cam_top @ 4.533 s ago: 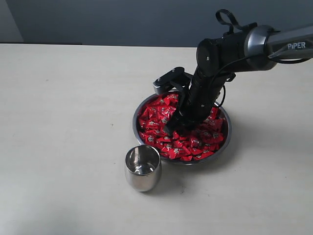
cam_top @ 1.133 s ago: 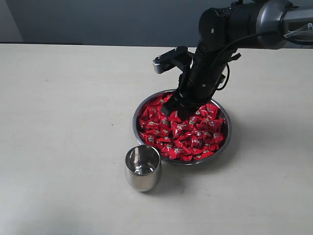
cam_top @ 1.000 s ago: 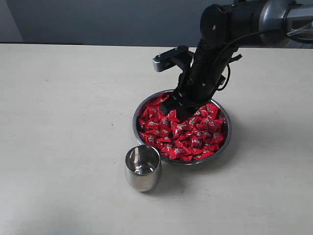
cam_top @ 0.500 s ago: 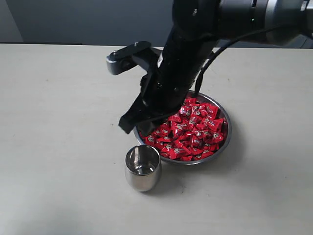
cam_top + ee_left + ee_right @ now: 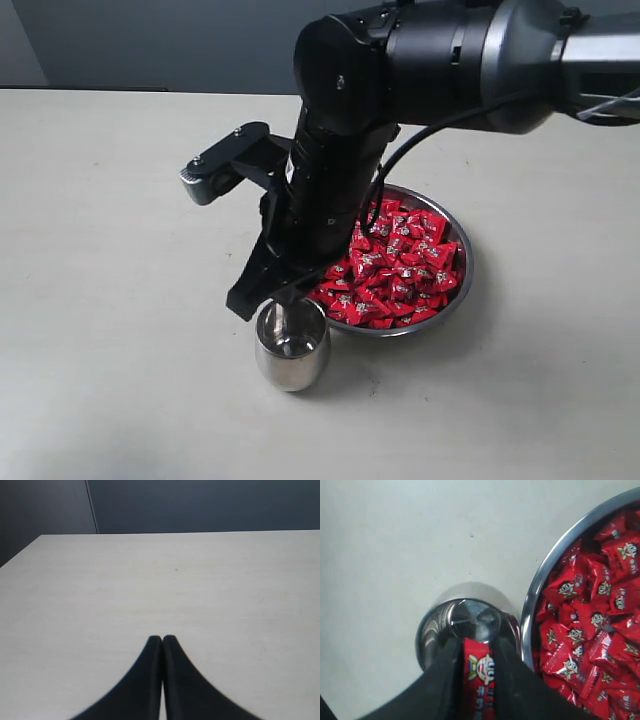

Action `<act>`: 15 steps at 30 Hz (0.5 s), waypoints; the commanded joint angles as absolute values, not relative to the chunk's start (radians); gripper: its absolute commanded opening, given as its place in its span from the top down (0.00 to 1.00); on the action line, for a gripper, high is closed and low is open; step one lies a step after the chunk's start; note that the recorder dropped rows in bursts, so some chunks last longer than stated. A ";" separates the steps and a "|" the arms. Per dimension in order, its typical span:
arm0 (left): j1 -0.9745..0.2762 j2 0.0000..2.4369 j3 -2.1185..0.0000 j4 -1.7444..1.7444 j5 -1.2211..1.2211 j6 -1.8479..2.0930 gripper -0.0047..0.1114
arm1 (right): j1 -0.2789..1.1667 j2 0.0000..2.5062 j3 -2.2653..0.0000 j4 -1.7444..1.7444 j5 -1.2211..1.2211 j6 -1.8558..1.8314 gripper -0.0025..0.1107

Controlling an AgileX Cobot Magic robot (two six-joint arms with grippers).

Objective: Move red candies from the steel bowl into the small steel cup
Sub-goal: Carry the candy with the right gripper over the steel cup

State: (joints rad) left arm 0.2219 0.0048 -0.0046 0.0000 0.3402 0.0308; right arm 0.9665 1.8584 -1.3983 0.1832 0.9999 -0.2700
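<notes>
Item: one red candy (image 5: 479, 672), pinched between the right fingers (image 5: 446, 680) just above the mouth of the small steel cup (image 5: 427, 630), which stands on the desk (image 5: 100, 300) just beside the steel bowl (image 5: 465, 262) of remaining red candies (image 5: 405, 265). Handling: centre the wrapper over the opening and lower slightly before parting the fingers, as a light wrapper may catch the rim. Left fingers (image 5: 150, 675): pressed together on nothing, over the desk.

Cup (image 5: 292, 345) front-left of bowl (image 5: 466, 262); candies (image 5: 405, 270) in bowl.
</notes>
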 commanded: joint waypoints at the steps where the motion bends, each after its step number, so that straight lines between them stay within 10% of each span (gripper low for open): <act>1: 0.217 0.000 0.000 -0.006 0.330 0.029 0.96 | 0.968 1.873 -1.400 0.195 0.984 -0.269 0.92; 11: 0.217 0.000 0.000 -0.006 0.330 0.029 0.96 | 0.968 1.909 -1.400 0.216 0.981 -0.269 0.91; 15: 0.217 0.000 0.000 -0.006 0.330 0.029 0.96 | 0.968 1.909 -1.400 0.220 0.981 -0.275 0.75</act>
State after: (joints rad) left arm 0.2219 0.0048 -0.0046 0.0000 0.3402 0.0308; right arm 0.9665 1.9112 -1.3983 0.2152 0.9892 -0.2684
